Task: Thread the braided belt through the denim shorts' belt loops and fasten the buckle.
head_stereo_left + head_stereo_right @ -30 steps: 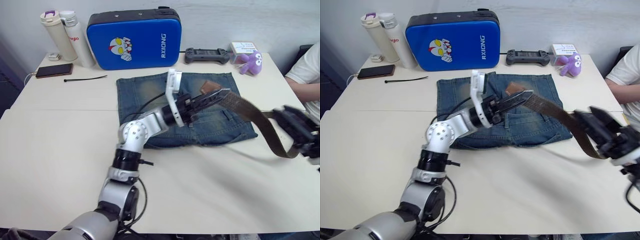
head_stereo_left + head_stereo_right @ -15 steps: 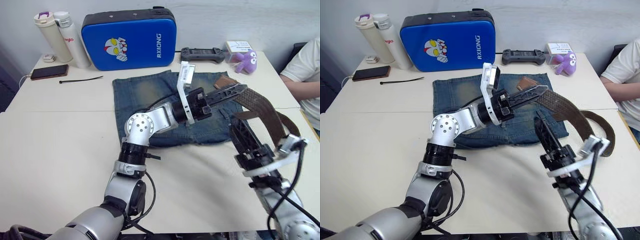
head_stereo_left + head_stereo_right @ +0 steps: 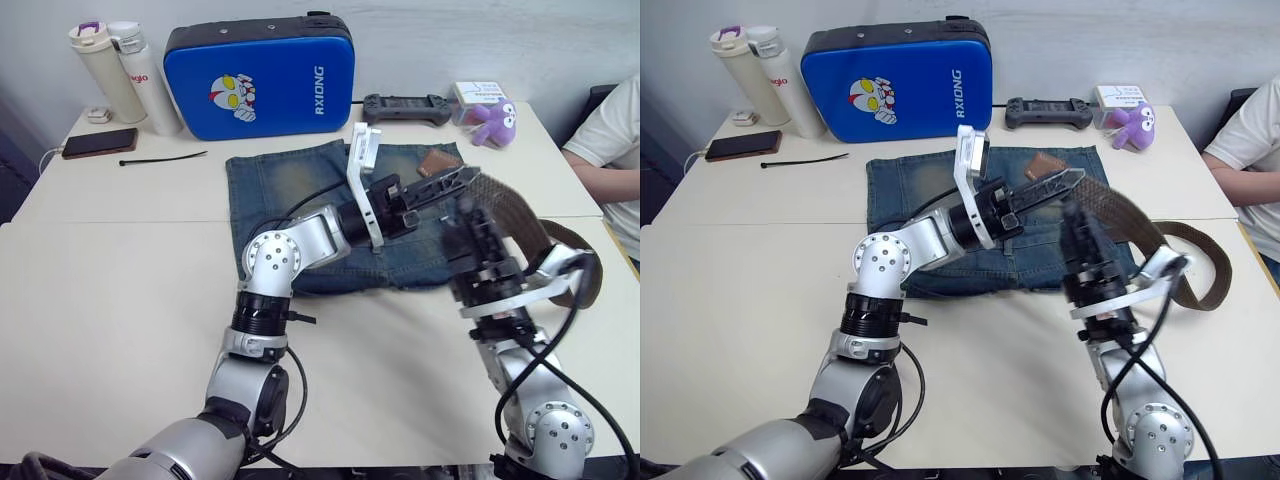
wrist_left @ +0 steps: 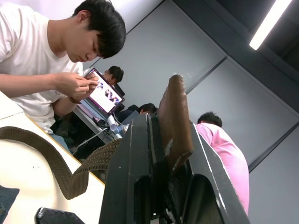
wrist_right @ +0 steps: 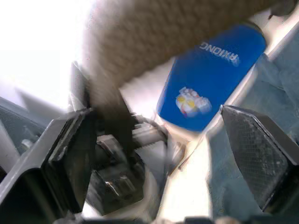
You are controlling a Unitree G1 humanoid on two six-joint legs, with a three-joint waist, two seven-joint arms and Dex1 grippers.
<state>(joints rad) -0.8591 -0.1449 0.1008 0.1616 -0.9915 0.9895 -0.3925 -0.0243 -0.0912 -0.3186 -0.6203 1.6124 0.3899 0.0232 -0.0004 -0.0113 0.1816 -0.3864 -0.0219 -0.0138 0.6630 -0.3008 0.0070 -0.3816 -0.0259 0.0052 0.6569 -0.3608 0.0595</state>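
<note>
braided belt (image 3: pixel 1145 228) held above denim shorts (image 3: pixel 940 185) on table, tip end clamped in left gripper (image 3: pixel 1065 181), right gripper (image 3: pixel 1075 215) wide open beside strap, no belt loops threaded yet, buckle unfastened.

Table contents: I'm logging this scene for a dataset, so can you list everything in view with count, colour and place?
Braided belt: one, brown, tip end held above the shorts, rest looping down over the table's right side.
Denim shorts: one, blue with faded patches, flat mid-table.
Case: one, blue with black edge, far side, upright.
Bottles: two, white, far left corner.
Phone: one, dark, beside the bottles.
Cable tie: one, black, left of the shorts.
Controller: one, black, far right.
Plush toy: one, purple, far right.
Table: one, cream.
Person: one, white shirt, seated at right edge.
Left gripper: shut on the belt tip.
Right gripper: open, at the belt.
</note>
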